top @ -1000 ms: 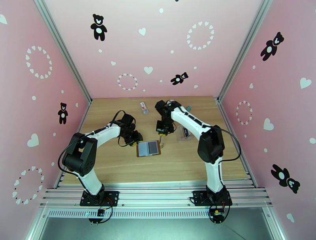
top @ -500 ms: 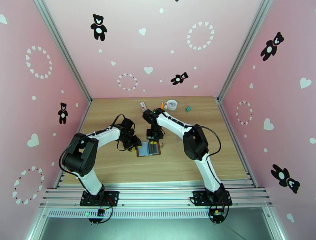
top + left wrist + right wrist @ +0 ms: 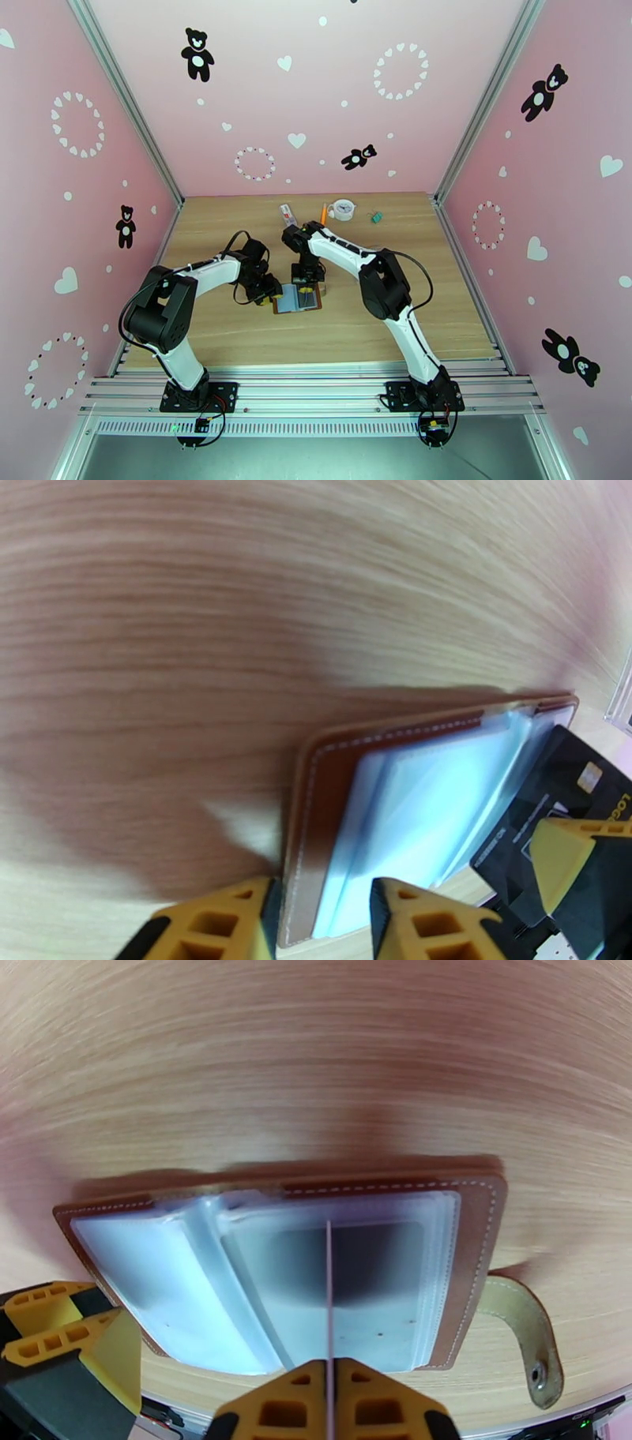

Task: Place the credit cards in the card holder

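Note:
The brown card holder (image 3: pixel 298 299) lies open on the table, its grey-blue pockets (image 3: pixel 261 1284) facing up and its snap tab (image 3: pixel 521 1331) to the right. My right gripper (image 3: pixel 308 278) hangs just over it, shut on a dark credit card (image 3: pixel 537 796). In the right wrist view the card (image 3: pixel 328 1291) stands edge-on above the right-hand pockets, between the closed fingertips of the right gripper (image 3: pixel 328 1370). My left gripper (image 3: pixel 274 294) is at the holder's left edge. In the left wrist view the left gripper (image 3: pixel 320 922) is partly open, with the brown edge (image 3: pixel 304 827) between its fingers.
Along the back of the table lie a small white-and-red packet (image 3: pixel 288 215), an orange stick (image 3: pixel 324 213), a round white object (image 3: pixel 344 208) and a small green item (image 3: pixel 377 215). Pink walls close in on three sides. Bare wood lies in front of the holder.
My right arm has moved slightly left and brought the card over the holder. The left gripper has stayed at the holder's left edge, its jaws unchanged.

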Action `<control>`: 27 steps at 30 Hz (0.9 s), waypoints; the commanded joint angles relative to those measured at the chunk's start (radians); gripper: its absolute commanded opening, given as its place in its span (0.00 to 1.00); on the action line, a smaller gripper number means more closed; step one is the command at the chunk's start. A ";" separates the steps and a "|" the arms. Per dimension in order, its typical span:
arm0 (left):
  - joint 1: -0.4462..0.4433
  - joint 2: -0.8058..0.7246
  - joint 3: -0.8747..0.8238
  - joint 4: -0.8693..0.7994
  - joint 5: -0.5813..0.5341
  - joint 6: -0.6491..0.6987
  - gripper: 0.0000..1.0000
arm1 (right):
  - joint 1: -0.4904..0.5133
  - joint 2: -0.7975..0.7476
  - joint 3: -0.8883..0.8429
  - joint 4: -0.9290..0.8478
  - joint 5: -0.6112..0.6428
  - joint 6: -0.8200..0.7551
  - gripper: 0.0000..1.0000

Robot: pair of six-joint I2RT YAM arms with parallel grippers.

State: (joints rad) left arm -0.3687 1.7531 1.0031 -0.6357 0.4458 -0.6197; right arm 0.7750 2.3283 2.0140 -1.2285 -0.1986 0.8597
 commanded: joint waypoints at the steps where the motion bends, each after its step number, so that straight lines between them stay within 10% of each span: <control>1: 0.005 -0.012 0.000 0.013 0.015 0.021 0.36 | 0.004 -0.083 -0.003 0.015 0.043 -0.054 0.00; 27: 0.051 -0.030 -0.083 0.079 0.064 0.054 0.18 | -0.091 -0.163 -0.361 0.454 -0.333 -0.182 0.00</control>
State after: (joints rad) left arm -0.3218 1.7329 0.9302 -0.5571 0.4980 -0.5831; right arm 0.6998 2.2215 1.7176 -0.8486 -0.4644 0.6952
